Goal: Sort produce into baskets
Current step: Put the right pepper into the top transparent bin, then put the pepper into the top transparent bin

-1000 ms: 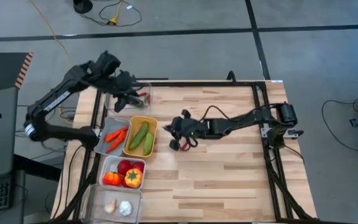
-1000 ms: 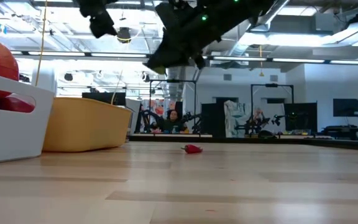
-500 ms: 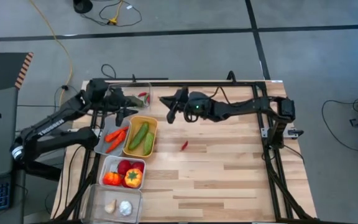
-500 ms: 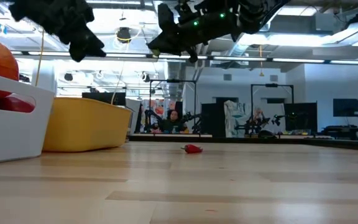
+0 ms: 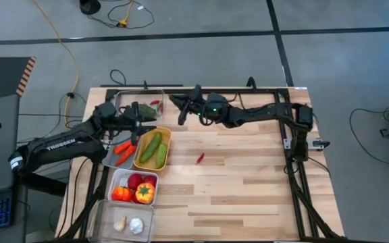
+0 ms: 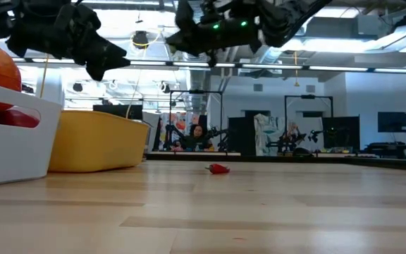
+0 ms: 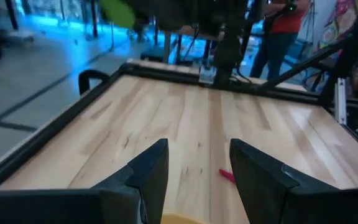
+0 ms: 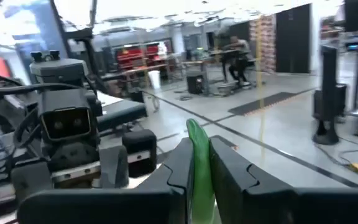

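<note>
Along the worktop's (image 5: 248, 196) left edge, shallow round-cornered baskets: clear one (image 5: 122, 221) with white garlic, white one (image 5: 117, 179) with glossy tomatoes and pepper, yellow one (image 5: 144, 163) with two cucumbers, grey one (image 5: 110, 154) with carrots. Left gripper (image 5: 148, 119) hovers over them — jaws spread, empty. Right gripper (image 5: 176, 108), near the far clear basket (image 5: 159, 96), pinches a slim green chilli (image 8: 199, 163). Red chilli (image 5: 200, 158) lies alone on pale wood.
</note>
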Robot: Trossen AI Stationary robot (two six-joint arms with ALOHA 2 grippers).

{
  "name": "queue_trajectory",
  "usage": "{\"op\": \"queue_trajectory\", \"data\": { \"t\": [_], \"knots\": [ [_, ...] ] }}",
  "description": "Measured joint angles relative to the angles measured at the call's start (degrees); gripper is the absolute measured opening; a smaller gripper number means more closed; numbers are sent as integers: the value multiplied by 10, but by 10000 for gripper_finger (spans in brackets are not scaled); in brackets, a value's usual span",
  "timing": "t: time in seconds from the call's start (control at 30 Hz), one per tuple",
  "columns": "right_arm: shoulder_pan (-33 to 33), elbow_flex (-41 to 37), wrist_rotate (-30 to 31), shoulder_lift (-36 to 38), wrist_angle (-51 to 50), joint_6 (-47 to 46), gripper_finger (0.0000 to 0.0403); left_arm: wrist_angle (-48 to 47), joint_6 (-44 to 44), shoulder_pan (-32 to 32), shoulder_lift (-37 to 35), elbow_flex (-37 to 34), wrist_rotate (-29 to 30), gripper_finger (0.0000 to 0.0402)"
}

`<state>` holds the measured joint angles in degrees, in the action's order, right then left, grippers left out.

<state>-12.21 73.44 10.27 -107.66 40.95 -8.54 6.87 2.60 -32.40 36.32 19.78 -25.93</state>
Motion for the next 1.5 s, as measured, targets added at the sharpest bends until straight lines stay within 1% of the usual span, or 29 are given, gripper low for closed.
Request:
{"op": "queue_trajectory", "data": {
  "t": [0.13, 0.2, 0.47, 0.67, 0.83, 0.93, 1.03, 1.13, 1.27, 1.37, 1.5],
  "knots": [
    [-3, 56, -23, -56, -3, 0, 71, 8, -1, 30, -26, -27, 54, 157],
    [-6, 88, -32, -87, -2, 0, 71, 1, 1, 42, -47, -41, 70, 157],
    [-19, 206, -43, -195, -8, 0, 71, -5, 22, 63, -145, -74, 79, 157],
    [-19, 287, -44, -259, -10, 0, 71, -46, 5, 63, -202, -75, 80, 157],
    [-23, 354, -44, -299, -83, -1, 76, -83, -1, 63, -245, -76, 90, 157],
    [-23, 393, -44, -315, -146, -5, 97, -89, 1, 67, -269, -85, 95, 157],
    [-25, 423, -44, -329, -185, -18, 129, -89, 5, 74, -296, -104, 109, 157],
    [-25, 436, -44, -333, -197, -20, 164, -89, 18, 83, -323, -125, 130, 157],
    [-26, 436, -44, -333, -197, -20, 204, -88, 36, 92, -361, -148, 143, 157],
    [-26, 436, -44, -324, -212, -20, 223, -78, 44, 98, -361, -159, 148, 157],
    [-26, 436, -44, -277, -311, -1, 229, -72, 40, 109, -362, -164, 162, 157]
  ]
}}
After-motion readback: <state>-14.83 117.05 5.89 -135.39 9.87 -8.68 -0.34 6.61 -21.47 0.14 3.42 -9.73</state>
